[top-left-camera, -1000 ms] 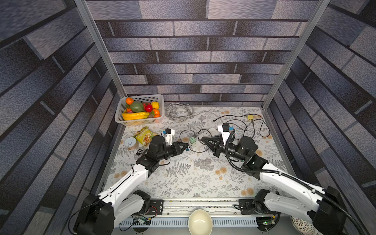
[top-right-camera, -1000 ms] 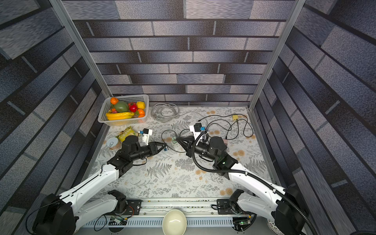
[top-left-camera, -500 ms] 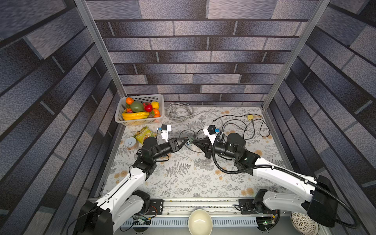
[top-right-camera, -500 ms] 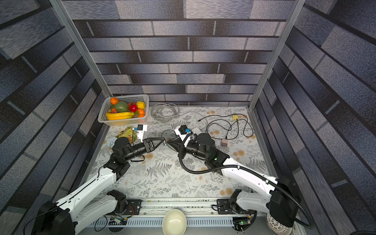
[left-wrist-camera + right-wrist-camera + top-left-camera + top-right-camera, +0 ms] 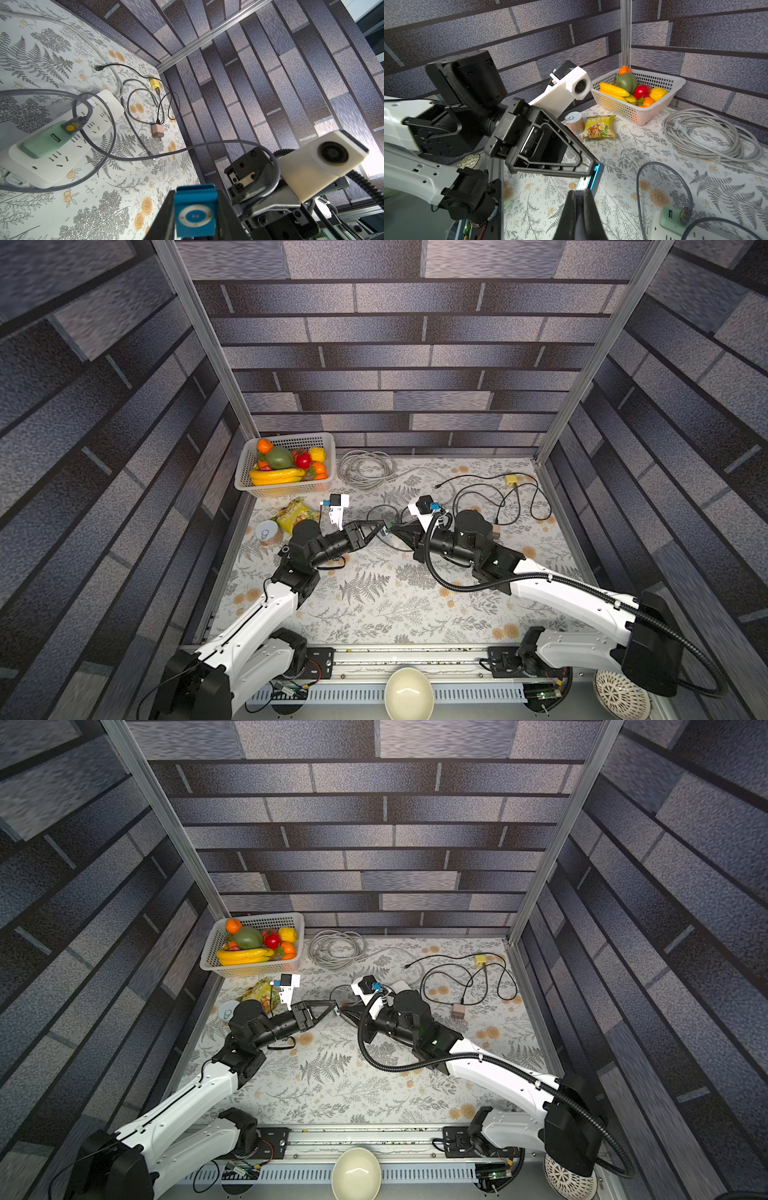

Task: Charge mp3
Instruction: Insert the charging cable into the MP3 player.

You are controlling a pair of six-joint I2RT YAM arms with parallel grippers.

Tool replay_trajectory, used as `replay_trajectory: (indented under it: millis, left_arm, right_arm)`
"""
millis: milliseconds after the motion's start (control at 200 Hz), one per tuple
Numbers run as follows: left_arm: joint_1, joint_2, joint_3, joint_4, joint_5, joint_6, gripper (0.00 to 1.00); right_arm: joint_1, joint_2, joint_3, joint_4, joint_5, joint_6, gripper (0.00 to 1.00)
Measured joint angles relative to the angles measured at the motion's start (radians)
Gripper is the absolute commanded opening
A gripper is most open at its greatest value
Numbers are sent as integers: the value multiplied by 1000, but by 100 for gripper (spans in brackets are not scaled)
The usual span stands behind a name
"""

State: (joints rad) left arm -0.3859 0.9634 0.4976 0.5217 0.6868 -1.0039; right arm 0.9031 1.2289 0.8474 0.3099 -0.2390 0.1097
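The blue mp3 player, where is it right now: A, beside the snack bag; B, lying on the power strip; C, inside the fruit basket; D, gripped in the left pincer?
D: the left wrist view shows the blue mp3 player clamped in the left pincer.

White shells, black joints

The left arm (image 5: pixel 257 622) and right arm (image 5: pixel 573 593) match: glossy white link shells between matte black motor housings. A black ribbed hose (image 5: pixel 457 586) runs along the right arm's links. Each wrist carries a white camera block (image 5: pixel 571 87) with a round dark lens. The left gripper (image 5: pixel 382 527) has black fingers (image 5: pixel 550 169) shaped as open triangular frames, with small screws at their base
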Motion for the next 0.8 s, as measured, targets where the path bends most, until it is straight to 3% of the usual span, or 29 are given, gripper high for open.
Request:
replay_trajectory:
  millis: [802]
  left_arm:
    - [8,-1,-5,-10,-1,0,0]
  right_arm:
    - [0,20,16,-16,17,-10,0]
